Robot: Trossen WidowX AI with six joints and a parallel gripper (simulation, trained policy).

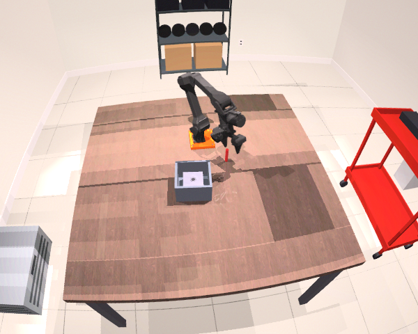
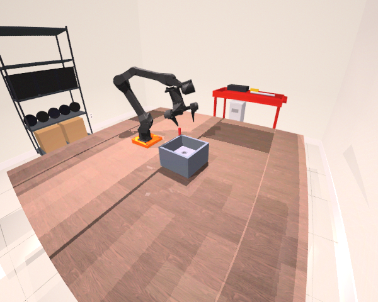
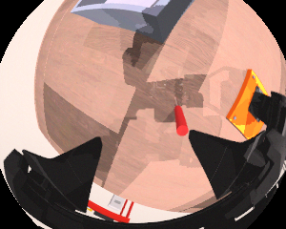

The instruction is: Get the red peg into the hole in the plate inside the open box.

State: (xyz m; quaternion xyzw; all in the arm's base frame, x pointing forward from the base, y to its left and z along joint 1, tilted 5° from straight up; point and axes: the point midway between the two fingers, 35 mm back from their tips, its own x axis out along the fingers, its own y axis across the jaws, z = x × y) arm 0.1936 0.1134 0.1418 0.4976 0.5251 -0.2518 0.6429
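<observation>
The red peg stands upright on the table, beside the box on the robot's side. My gripper is wide open and empty, pointing down above the peg. In the wrist view the peg shows between the fingers, closer to the right finger's tip. The open grey box has a pale plate at its bottom. The plate's small round hole looks empty.
The orange base of the arm is on the wooden table, behind the box in the top view. A red cart stands off the table. A shelf rack is behind the arm.
</observation>
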